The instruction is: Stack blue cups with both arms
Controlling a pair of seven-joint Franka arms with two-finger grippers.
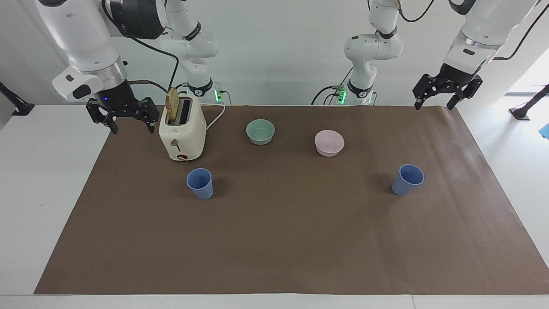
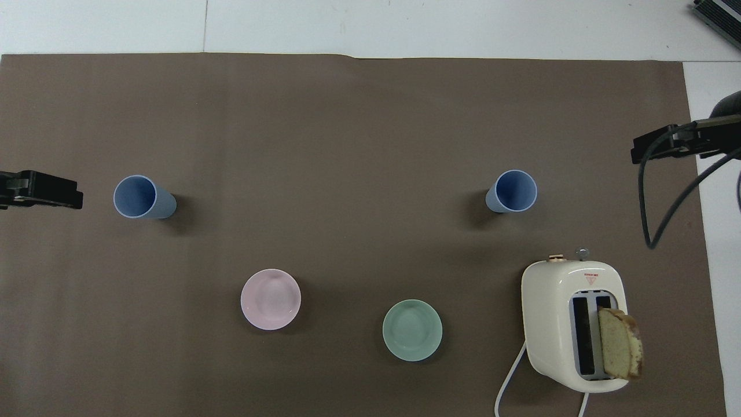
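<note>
Two blue cups stand upright and apart on the brown mat (image 1: pixel 274 249). One cup (image 1: pixel 407 179) is toward the left arm's end and also shows in the overhead view (image 2: pixel 139 197). The other cup (image 1: pixel 200 183) is toward the right arm's end, farther from the robots than the toaster, and also shows in the overhead view (image 2: pixel 512 191). My left gripper (image 1: pixel 433 105) hangs open and empty in the air over the mat's edge at its own end (image 2: pixel 52 191). My right gripper (image 1: pixel 132 128) hangs open and empty over the mat's edge beside the toaster (image 2: pixel 654 145). Neither touches a cup.
A cream toaster (image 1: pixel 182 133) with a bread slice (image 1: pixel 173 106) sticking up stands toward the right arm's end, its cord trailing toward the robots. A green bowl (image 1: pixel 260 131) and a pink bowl (image 1: pixel 329 142) sit between the cups, nearer to the robots.
</note>
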